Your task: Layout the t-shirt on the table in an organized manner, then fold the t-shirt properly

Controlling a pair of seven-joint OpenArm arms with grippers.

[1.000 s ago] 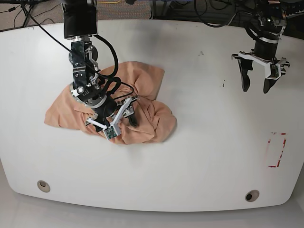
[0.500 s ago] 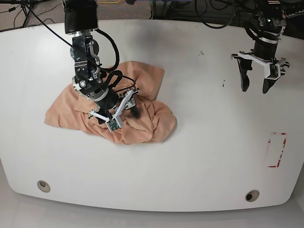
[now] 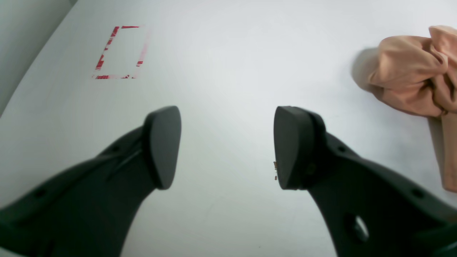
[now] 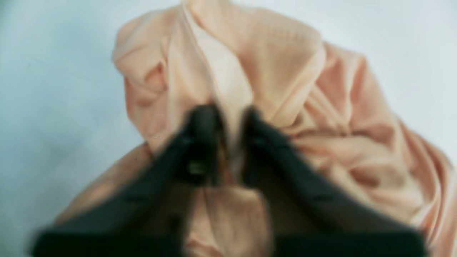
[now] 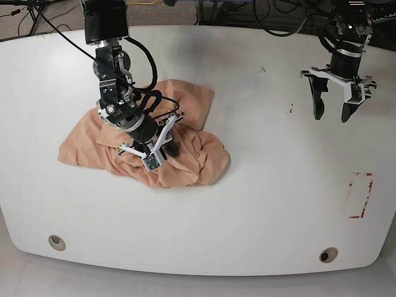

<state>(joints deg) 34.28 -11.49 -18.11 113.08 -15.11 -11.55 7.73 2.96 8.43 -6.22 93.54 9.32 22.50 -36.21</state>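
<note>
The peach t-shirt [image 5: 80, 145] lies in a crumpled heap on the left half of the white table [image 5: 260, 204]. My right gripper [image 5: 164, 146] is pressed down into the middle of the heap. In the right wrist view its two dark fingers [image 4: 207, 128] stand close together with a raised fold of the t-shirt [image 4: 285, 71] pinched between them. My left gripper [image 5: 334, 110] hangs open over bare table at the far right, well away from the cloth. The left wrist view shows that gripper [image 3: 225, 142] holding nothing, with the t-shirt's edge [image 3: 407, 71] at the right.
A red dashed rectangle [image 5: 361, 195] is marked near the table's right edge, also seen in the left wrist view [image 3: 119, 51]. Two round grommet holes [image 5: 57, 242] [image 5: 328, 254] sit near the front edge. Cables trail from the right arm across the shirt.
The right gripper's jaws have closed from wide apart onto a fold of the t-shirt, and it has shifted slightly toward the far side. The left arm has not moved.
</note>
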